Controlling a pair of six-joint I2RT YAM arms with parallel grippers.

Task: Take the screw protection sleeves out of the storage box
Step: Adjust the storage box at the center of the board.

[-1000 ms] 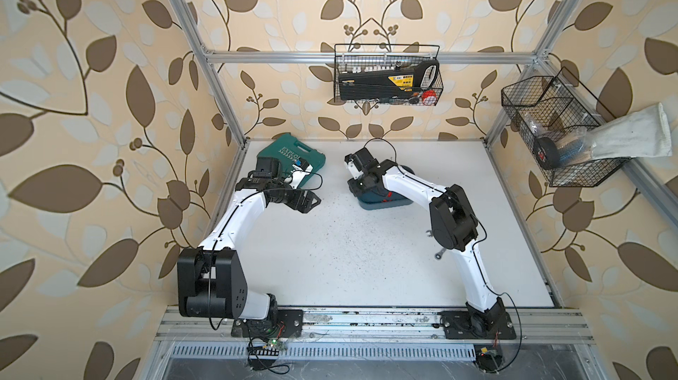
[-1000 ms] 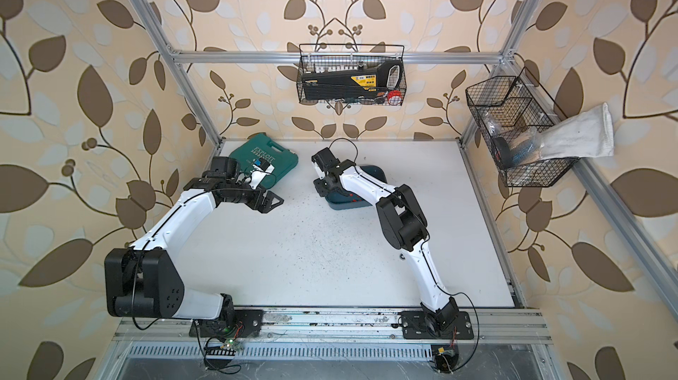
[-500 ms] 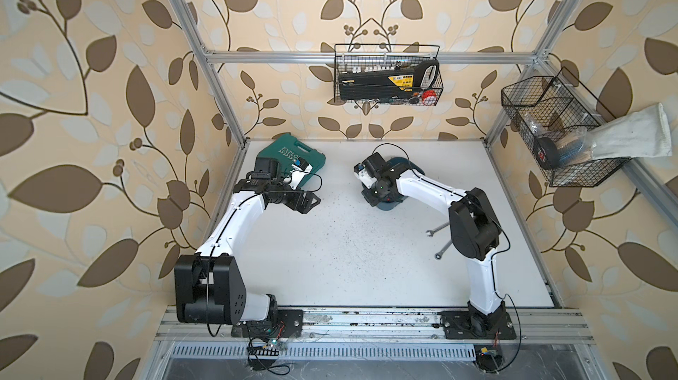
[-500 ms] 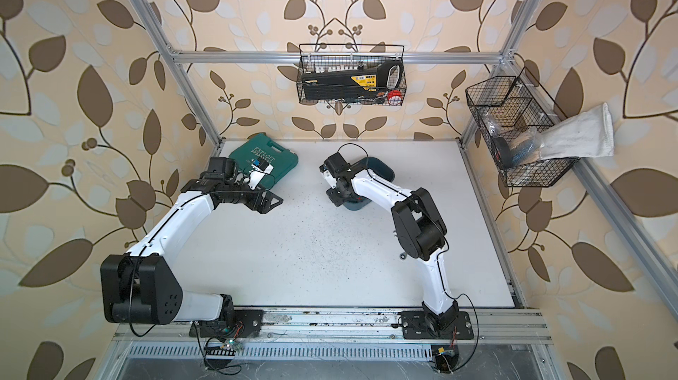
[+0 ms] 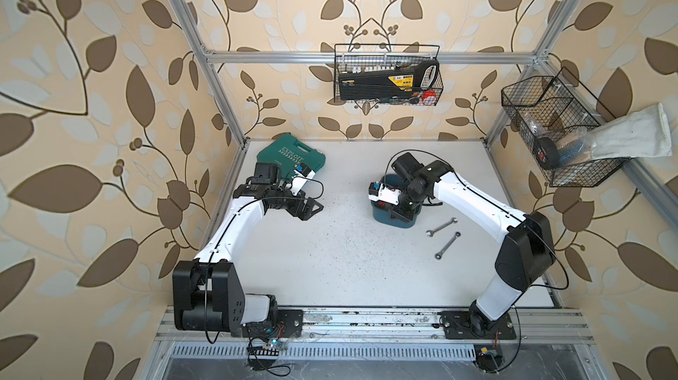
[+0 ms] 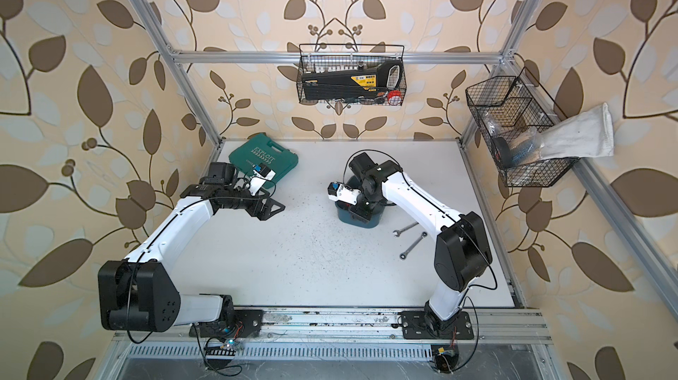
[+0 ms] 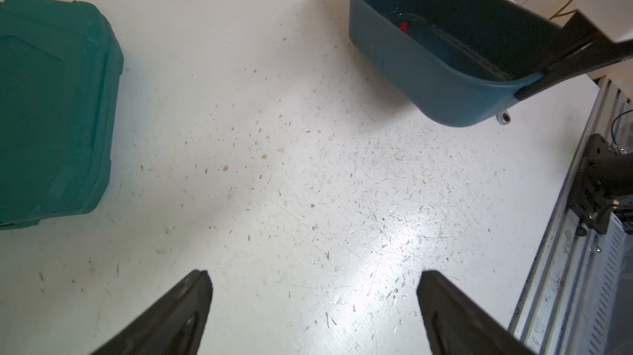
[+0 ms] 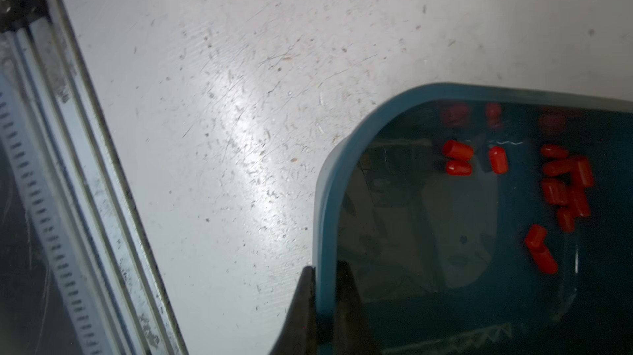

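The dark teal storage box [image 5: 394, 222] [image 6: 357, 221] sits right of the table's middle, mostly under my right wrist. In the right wrist view, my right gripper [image 8: 325, 271] is shut on the box's rim [image 8: 325, 199], one finger outside the wall and one inside. Several red screw protection sleeves [image 8: 561, 182] lie loose on its floor. The left wrist view shows the box [image 7: 445, 89] tipped, its gripped end raised, with one red sleeve [image 7: 403, 26] visible inside. My left gripper [image 5: 312, 209] [image 7: 313, 281] hovers open and empty over bare table to the box's left.
A green EXPLOIT case [image 5: 291, 156] lies at the back left, behind my left wrist. Two wrenches [image 5: 442, 227] [image 5: 447, 246] lie just right of the box. Black wire baskets hang on the back wall [image 5: 387, 75] and the right wall [image 5: 550, 132].
My right gripper has shut on the box's rim. The right arm's elbow swung out to the right, uncovering the two wrenches, and the box shifted slightly toward the front. The left arm stayed put.
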